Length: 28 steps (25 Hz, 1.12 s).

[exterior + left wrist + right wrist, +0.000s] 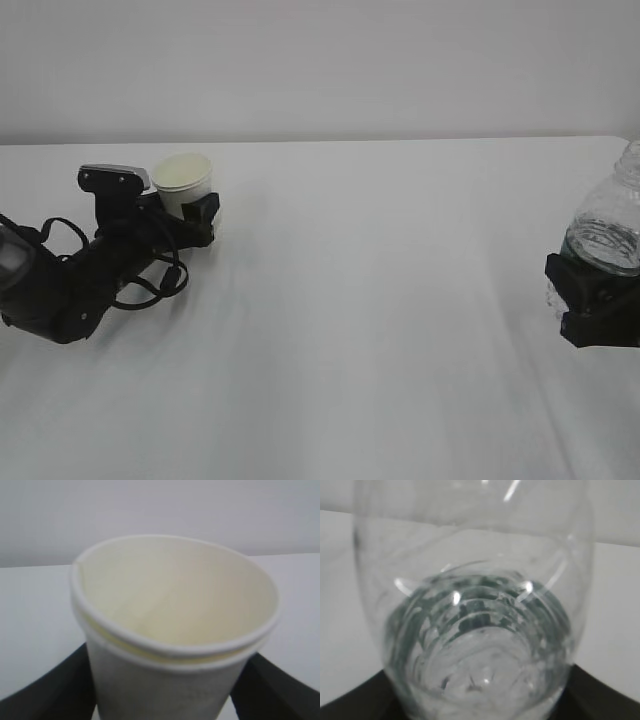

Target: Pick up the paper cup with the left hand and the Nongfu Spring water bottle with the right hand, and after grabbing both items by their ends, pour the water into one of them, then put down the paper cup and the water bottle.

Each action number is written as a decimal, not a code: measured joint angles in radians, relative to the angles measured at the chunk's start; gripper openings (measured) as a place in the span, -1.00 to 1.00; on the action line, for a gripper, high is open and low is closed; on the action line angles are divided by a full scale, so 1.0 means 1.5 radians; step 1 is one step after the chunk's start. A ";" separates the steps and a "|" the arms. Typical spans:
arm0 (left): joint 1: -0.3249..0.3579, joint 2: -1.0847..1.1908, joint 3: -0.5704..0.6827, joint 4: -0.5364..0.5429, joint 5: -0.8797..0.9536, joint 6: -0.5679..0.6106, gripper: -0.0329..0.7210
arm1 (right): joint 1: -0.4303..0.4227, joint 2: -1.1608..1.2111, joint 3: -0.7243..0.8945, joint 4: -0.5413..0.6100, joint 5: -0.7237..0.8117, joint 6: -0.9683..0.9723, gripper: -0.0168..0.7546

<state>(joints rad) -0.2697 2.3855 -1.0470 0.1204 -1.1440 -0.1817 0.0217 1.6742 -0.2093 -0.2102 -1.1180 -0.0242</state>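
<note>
On the far left of the white table (340, 300), the paper cup (184, 182) sits upright between the two black fingers of the left hand (190, 215), which close on its lower wall from both sides. Its rolled rim and pale cream inside face upward, and no liquid can be made out in it. From the left wrist view, the cup (170, 630) fills most of the picture, with a dark finger (55, 690) pressed against each flank near the bottom edge; whether its base touches the table cannot be told. Behind the cup, the silver-grey box (115, 176) sits on the wrist, and the black arm with looped cables (150, 280) stretches back toward the lower left.

Well apart from it, at the right edge of the exterior view, the Nongfu Spring water bottle (610, 225) stands upright in the right hand (595, 300), whose blocky fingers clamp its lower part. The bottle is partly cut off by the frame. The right wrist view looks closely at the clear ribbed body (475, 620), where the water (480, 630) lies in the lower part, dark green showing through it. A pale wall (320, 60) rises behind the table.
</note>
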 joint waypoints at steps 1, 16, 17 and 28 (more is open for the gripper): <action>0.000 -0.003 0.005 0.000 0.000 0.000 0.53 | 0.000 0.000 0.000 0.000 0.000 0.000 0.20; 0.000 -0.095 0.103 0.031 0.000 0.000 0.53 | 0.000 0.000 0.000 0.002 0.000 0.000 0.20; 0.000 -0.104 0.109 0.036 0.000 0.000 0.53 | 0.000 0.000 0.000 0.002 0.000 0.000 0.20; 0.000 -0.184 0.140 0.145 0.000 0.000 0.46 | 0.000 0.000 0.000 0.008 0.000 0.000 0.20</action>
<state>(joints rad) -0.2697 2.1093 -0.8369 0.3383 -1.1440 -0.1817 0.0217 1.6742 -0.2093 -0.1975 -1.1180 -0.0242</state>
